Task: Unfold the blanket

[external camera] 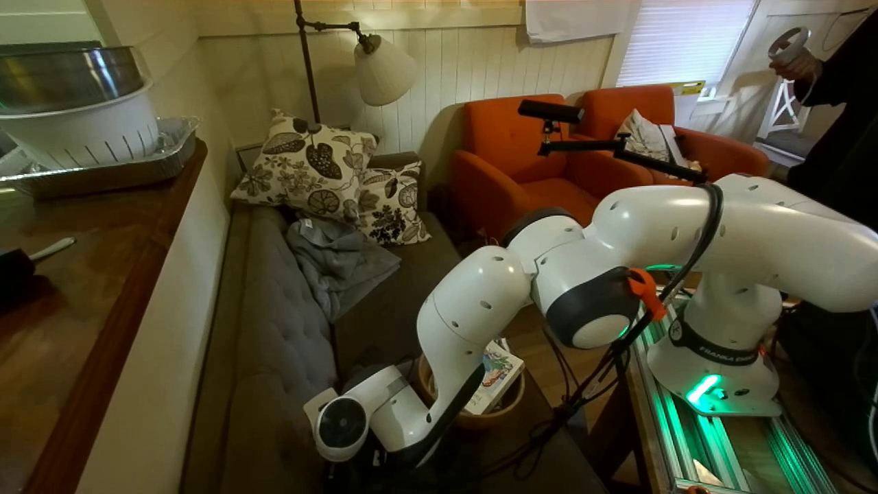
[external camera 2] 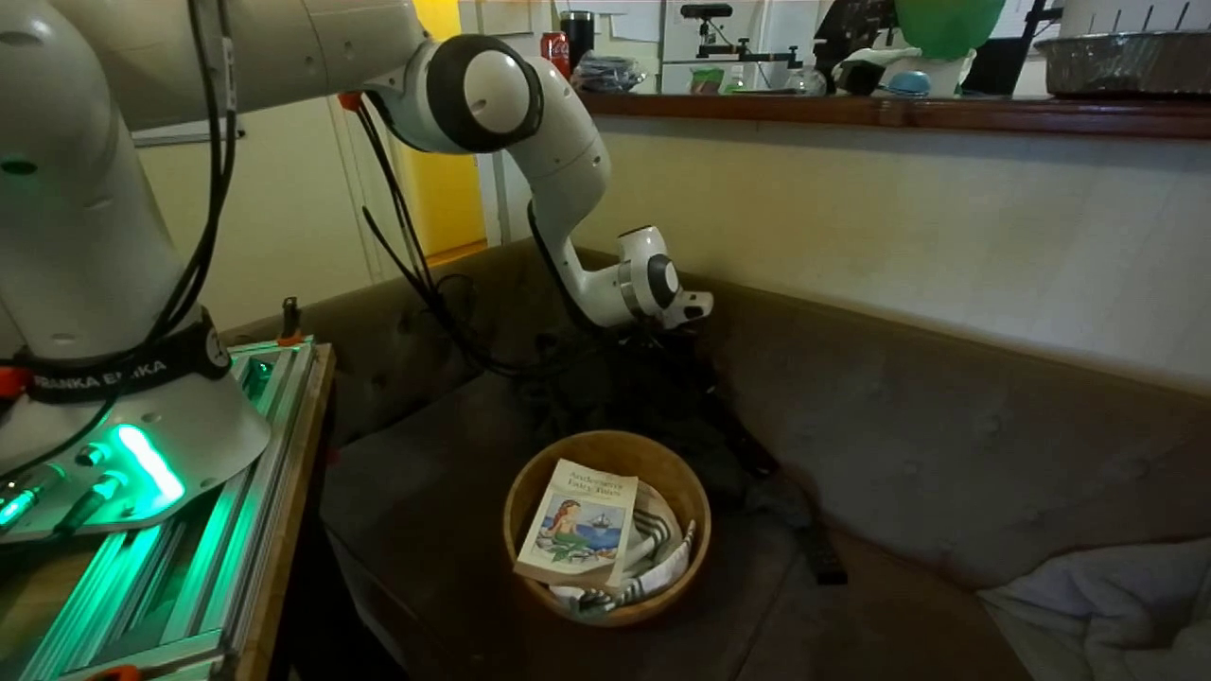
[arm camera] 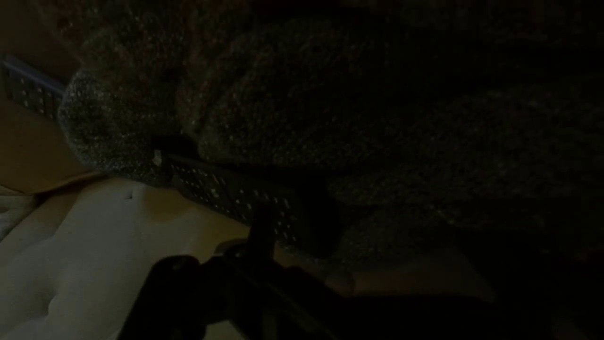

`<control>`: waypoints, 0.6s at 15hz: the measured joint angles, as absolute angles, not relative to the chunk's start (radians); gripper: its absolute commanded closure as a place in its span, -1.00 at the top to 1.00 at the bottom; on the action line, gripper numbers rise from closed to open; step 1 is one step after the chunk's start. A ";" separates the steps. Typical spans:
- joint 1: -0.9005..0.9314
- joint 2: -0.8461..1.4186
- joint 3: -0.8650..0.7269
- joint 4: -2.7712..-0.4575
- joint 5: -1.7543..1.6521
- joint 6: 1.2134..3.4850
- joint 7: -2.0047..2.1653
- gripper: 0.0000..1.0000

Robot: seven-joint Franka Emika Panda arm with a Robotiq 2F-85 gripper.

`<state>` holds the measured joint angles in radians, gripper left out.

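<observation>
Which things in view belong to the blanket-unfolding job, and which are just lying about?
Part of the job:
dark blanket, bunched on the sofa

Just lying about:
two remotes, close by
round container, holding a book and a striped cloth
grey cloth
patterned pillows

In an exterior view I look from above down the length of the sofa (external camera: 267, 329), toward the orange armchairs (external camera: 511, 171) beyond it; in an exterior view I face the sofa's backrest (external camera 2: 908, 407) from in front, the counter (external camera 2: 823, 113) behind it. Both show the basket (external camera 2: 664, 470) on the sofa and the robot arm (external camera 2: 369, 47). My wrist view sits low over the sofa, close on the dark blanket (arm camera: 306, 113).
</observation>
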<state>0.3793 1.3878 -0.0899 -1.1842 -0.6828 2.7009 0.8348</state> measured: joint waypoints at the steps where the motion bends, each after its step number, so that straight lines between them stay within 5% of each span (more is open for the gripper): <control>1: 0.385 1.373 -0.084 -1.208 -0.682 2.682 0.856 1.00; 9: 0.439 1.289 -0.130 -1.338 -0.668 2.653 1.083 1.00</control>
